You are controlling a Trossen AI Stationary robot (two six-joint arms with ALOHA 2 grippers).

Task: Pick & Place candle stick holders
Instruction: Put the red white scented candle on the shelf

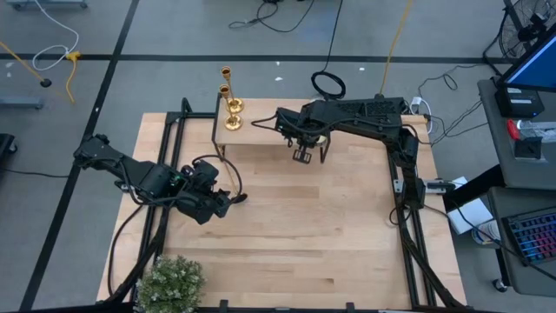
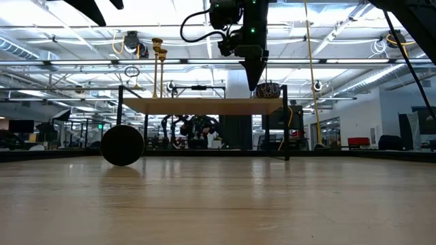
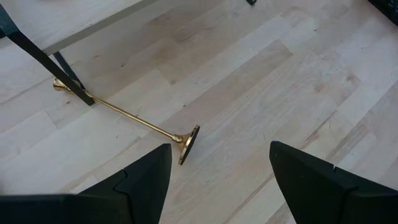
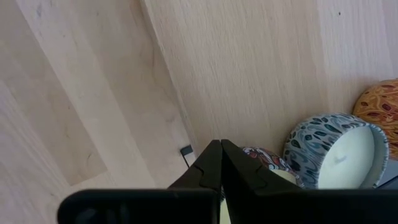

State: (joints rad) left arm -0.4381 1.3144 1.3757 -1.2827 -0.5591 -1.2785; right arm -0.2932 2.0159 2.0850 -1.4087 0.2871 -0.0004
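Observation:
Two gold candle stick holders (image 1: pixel 231 106) (image 2: pixel 159 68) stand upright on their bases at the left end of a small raised shelf (image 1: pixel 261 137). A third candle stick holder (image 3: pixel 127 116) lies on its side on the table. Its cup end (image 3: pixel 59 84) is by a shelf leg and its round base (image 3: pixel 189 144) points toward my left gripper. My left gripper (image 3: pixel 221 171) (image 1: pixel 222 205) hovers open just on the near side of that base, with nothing between its fingers. My right gripper (image 4: pixel 221 163) (image 2: pixel 257 80) hangs shut above the shelf's right part and touches nothing.
Patterned jar candles sit on the shelf under and beside my right gripper: a blue-and-white one (image 4: pixel 339 152) and an orange one (image 4: pixel 380 104). The shelf's dark legs (image 3: pixel 67 76) stand on the table. A potted plant (image 1: pixel 169 283) is at the near left corner. Bare wood stretches across the table's middle and near side.

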